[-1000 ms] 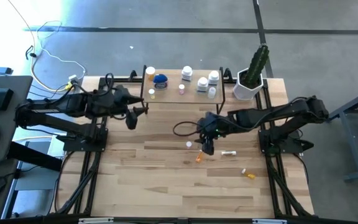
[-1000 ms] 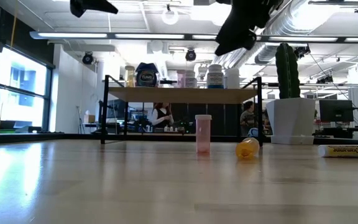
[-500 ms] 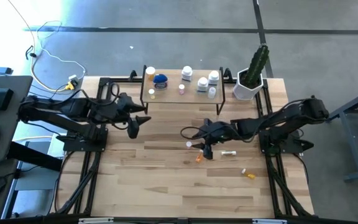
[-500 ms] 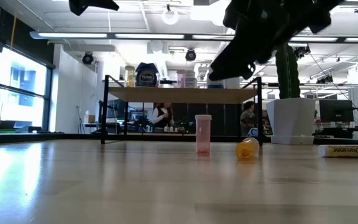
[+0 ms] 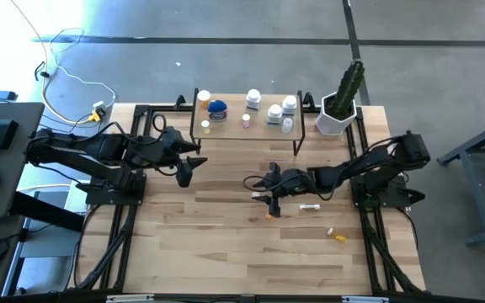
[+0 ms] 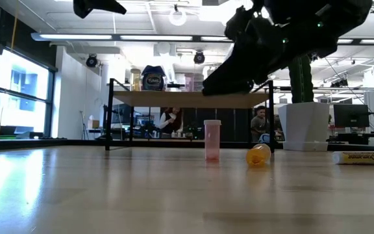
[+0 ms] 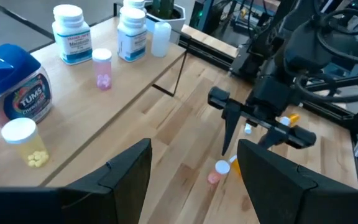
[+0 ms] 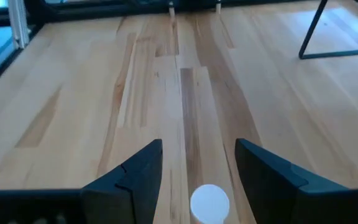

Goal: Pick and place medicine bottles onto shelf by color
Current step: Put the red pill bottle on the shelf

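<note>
The table (image 5: 226,244) was pale striped wood, the shelf (image 7: 79,106) a light wood board on thin black legs. On it stood a jar (image 7: 8,78) with a blue lid and a red-lettered label, a clear bottle (image 7: 23,142) with a white cap and yellow pills, a pink one (image 7: 102,68), and white ones (image 7: 69,34) with blue labels. A pink bottle (image 6: 212,139) stood on the table, an orange one (image 6: 258,155) lay beside it. The cactus (image 5: 349,84) was green, its pot (image 5: 335,119) white, both arms black

We see a pale wood table (image 5: 226,244) with a smooth satin sheen, a shelf (image 7: 104,118) of light wood on thin black metal legs, and glossy plastic medicine bottles (image 7: 67,31).
</note>
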